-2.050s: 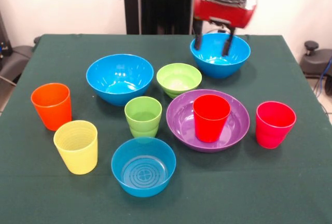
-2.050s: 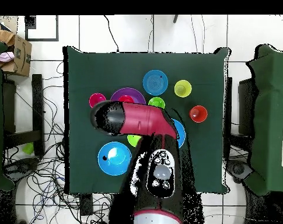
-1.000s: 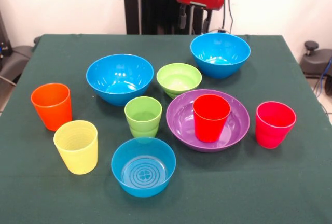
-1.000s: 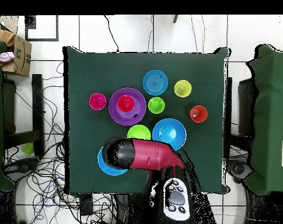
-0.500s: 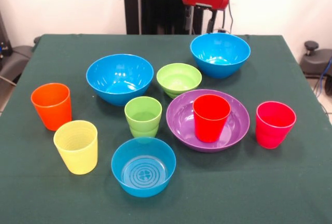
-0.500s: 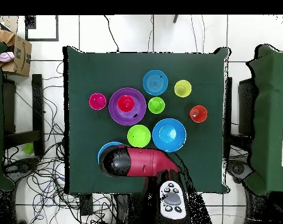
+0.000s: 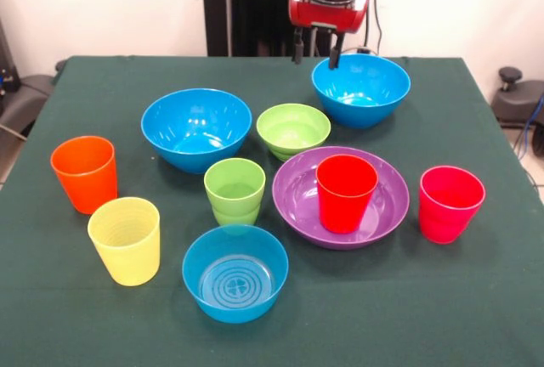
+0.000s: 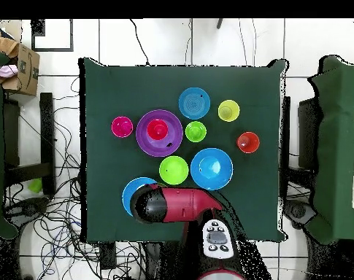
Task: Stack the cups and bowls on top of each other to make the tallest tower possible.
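Front view: gripper (image 7: 316, 48) in the air near far blue bowl (image 7: 361, 88), fingers apart, holding nothing.

Overhead, the arm (image 8: 178, 205) covers most of one large blue bowl (image 8: 133, 191) and hides the gripper. In front view, the arm's upper part is cut off by the top edge.

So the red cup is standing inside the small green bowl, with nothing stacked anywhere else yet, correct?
Not quite. The front view shows the red cup standing inside the wide purple bowl, not the small green bowl, which is empty. Nothing else is stacked yet.
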Controlling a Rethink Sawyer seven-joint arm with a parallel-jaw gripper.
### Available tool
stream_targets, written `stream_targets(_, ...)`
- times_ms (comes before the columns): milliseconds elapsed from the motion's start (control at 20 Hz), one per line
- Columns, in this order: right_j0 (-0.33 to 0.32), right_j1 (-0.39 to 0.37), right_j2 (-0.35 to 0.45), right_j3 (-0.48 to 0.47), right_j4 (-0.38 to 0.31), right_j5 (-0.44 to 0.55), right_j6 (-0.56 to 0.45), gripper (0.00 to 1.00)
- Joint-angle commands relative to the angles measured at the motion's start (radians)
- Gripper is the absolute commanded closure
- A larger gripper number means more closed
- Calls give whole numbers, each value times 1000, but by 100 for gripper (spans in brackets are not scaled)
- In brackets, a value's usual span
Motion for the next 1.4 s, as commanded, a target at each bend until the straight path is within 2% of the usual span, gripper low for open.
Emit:
stream_targets(50,3,97,75,-32,-65,-73,39,0)
stream_targets(400,9,78,71,-8,-67,-80,51,0)
stream_targets(1400,10,84,71,-5,-68,-89,55,0)
